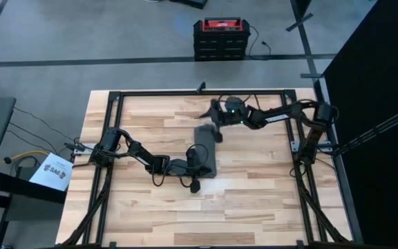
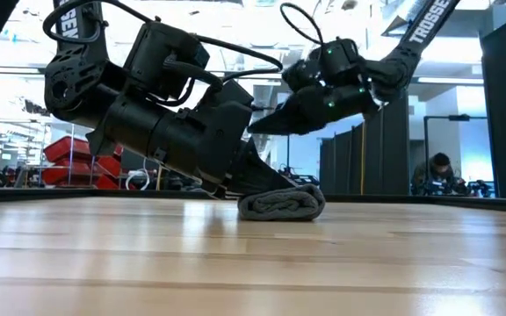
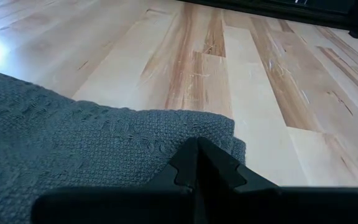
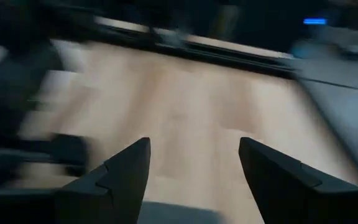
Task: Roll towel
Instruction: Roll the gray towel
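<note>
From above, the pale butcher-block wooden table (image 1: 254,194) carries the dark grey soft cloth towel (image 1: 206,149) near its middle, lying as a narrow folded strip running from twelve o'clock to six o'clock. The left gripper (image 1: 200,156) reaches in from nine o'clock and sits on the towel's six-o'clock half. The right gripper (image 1: 217,114) comes from three o'clock and hovers by the towel's twelve-o'clock end. Beyond the table at twelve o'clock stands a red-and-black stacked toolbox (image 1: 220,38) on the floor; at nine o'clock a white printed paper sheet (image 1: 52,172) lies beside the frame — its print is only partly readable.

At table height, the towel (image 2: 281,203) shows a rounded, rolled end resting on the wood, with the left gripper's bulky dark body (image 2: 174,132) low against it from nine o'clock. The right gripper (image 2: 266,125) hangs above, clear of the cloth, its arm bearing white letters reading "TROSSE" before the edge cuts them off. A person (image 2: 437,172) sits far back at three o'clock.

The left wrist view shows the fingers (image 3: 197,168) pressed together, tips meeting at the towel's (image 3: 73,149) woven surface; whether cloth is pinched between them I cannot tell.

The right wrist view — blurred — shows the fingers (image 4: 120,177) spread apart over bare wood.
</note>
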### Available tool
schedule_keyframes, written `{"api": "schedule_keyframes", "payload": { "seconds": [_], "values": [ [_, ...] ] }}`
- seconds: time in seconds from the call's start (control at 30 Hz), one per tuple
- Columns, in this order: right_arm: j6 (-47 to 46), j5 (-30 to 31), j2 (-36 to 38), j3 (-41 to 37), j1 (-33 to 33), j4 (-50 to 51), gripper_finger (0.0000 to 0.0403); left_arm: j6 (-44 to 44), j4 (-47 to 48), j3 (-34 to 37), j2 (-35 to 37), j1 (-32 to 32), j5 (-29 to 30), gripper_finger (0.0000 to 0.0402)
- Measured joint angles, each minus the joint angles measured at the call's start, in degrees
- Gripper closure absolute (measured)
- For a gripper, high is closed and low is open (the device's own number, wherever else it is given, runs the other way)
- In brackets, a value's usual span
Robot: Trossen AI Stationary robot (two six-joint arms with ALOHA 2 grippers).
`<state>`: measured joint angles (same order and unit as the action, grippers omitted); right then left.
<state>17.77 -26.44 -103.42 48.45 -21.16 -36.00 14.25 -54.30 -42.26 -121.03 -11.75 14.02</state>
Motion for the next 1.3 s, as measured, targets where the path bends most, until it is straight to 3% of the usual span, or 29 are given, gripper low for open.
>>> {"api": "schedule_keyframes", "payload": {
  "seconds": [0.1,0.17,0.27,0.33,0.47,0.73,0.93,1.1,1.3],
  "values": [
    [-4.21,-0.26,-4.18,0.00,0.10,-3.49,0.0197,-0.10,-0.40,0.02,-0.07,0.24,-0.42,0.0402],
    [-4.72,1.53,-6.78,-0.06,-0.48,-4.51,0.0251,-0.10,-0.40,0.02,-0.07,0.24,-0.42,0.0402],
    [-4.46,2.67,-8.51,-0.09,-1.62,-5.38,0.0366,-0.07,-0.44,0.02,-0.07,0.20,-0.39,0.0402],
    [-4.35,3.49,-8.87,-0.04,-2.09,-4.32,0.0388,-0.07,-0.43,0.02,-0.07,0.18,-0.33,0.0402],
    [-2.17,8.21,-9.71,-1.06,-2.70,-0.05,0.0401,-0.44,-0.46,0.02,-0.09,0.18,-0.31,0.0402],
    [0.80,14.81,-8.65,-4.61,-2.44,-1.49,0.0403,-0.95,-0.55,0.02,-0.09,0.18,-0.26,0.0402],
    [6.12,17.10,4.74,-9.35,-0.81,0.50,0.0403,-1.49,-0.76,0.02,0.13,0.18,-0.24,0.0402],
    [3.02,17.12,16.26,-16.77,-0.53,8.44,0.0403,-3.41,-3.20,0.13,0.00,0.09,-0.58,0.0402],
    [-2.06,19.19,16.56,-20.60,0.23,13.28,0.0403,-9.41,-0.84,0.26,6.68,0.09,-3.10,0.0402]
  ]
}}
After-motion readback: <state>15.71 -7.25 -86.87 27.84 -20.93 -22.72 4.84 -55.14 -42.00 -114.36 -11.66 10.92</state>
